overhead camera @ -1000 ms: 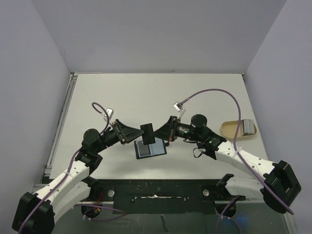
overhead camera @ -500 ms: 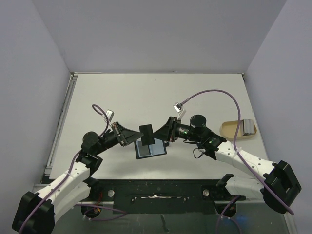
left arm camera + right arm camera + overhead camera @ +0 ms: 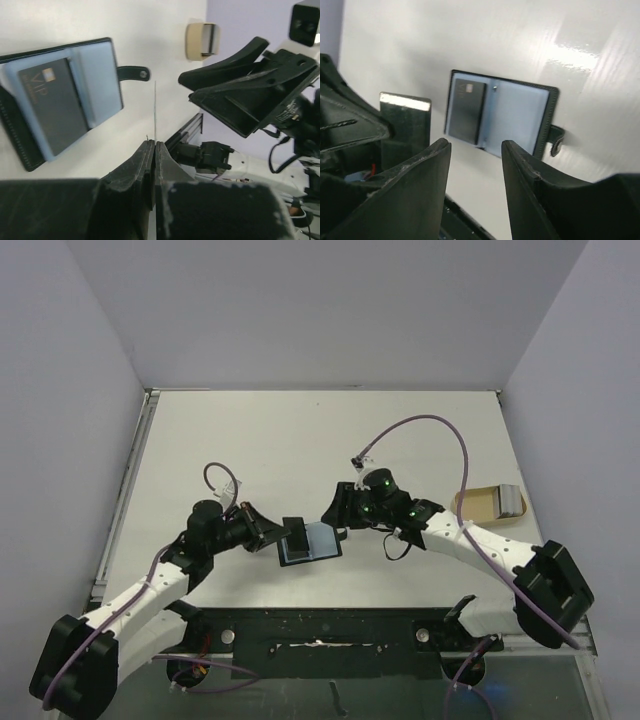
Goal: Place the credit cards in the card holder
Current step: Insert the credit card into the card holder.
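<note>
Top view: the card holder (image 3: 318, 543) is lying open on the table (image 3: 300, 440) between the arms. The left gripper (image 3: 287, 536) is standing at its left edge, nearer than the right gripper (image 3: 336, 512).

Left wrist: the jaws are pressing together on one credit card (image 3: 155, 107), seen edge-on with its long axis pointing forward. The holder is sitting just left of it, with a dark card (image 3: 52, 112) already pocketed.

Right wrist: the jaws are standing spread and holding nothing — the holder is showing between them.
</note>
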`<state>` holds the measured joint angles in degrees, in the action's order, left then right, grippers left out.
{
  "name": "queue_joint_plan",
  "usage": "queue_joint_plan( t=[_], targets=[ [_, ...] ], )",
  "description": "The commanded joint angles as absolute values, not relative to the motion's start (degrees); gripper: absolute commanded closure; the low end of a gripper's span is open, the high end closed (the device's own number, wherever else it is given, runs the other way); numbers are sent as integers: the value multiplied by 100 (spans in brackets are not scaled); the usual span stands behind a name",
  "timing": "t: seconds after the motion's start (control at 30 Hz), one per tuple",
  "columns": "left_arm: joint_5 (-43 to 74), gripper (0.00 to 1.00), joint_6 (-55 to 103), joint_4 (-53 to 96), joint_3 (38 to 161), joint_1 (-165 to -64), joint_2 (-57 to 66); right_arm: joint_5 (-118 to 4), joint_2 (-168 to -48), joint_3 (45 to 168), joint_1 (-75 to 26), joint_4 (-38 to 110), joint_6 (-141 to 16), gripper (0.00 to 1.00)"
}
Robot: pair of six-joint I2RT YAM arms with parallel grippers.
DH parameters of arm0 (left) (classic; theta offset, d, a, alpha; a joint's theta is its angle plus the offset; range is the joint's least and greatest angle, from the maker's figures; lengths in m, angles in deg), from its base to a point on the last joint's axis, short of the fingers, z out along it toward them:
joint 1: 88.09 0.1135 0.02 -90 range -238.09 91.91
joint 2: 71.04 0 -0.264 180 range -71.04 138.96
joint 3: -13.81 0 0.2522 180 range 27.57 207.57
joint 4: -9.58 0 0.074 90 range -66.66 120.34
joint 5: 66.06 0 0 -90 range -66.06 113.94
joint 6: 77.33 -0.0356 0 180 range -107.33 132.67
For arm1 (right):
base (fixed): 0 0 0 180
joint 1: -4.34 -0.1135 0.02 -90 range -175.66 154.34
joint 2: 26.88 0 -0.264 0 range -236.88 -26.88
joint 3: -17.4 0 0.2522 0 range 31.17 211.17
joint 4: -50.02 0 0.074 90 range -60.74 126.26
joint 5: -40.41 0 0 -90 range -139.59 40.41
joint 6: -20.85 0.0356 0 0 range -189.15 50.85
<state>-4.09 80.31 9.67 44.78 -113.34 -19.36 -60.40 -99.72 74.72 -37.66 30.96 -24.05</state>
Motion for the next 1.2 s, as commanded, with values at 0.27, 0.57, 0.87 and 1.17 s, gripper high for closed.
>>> queue_joint_plan(
  t=[0.27,0.57,0.87,1.17],
  targets=[
    [-184,100,7268,1191,4813,-11202,-939,-4997,-11588,8391,-3752,2349,-3659,54],
    [-703,100,7117,516,4928,-11138,-89,-5232,-12033,8110,-3748,2624,-3675,66],
    [-952,100,6693,519,5229,-11120,305,-5243,-12013,7594,-3754,2946,-3578,77],
    [-1139,100,6263,634,5388,-11103,816,-5142,-11956,7530,-3759,3015,-3633,80]
  ],
)
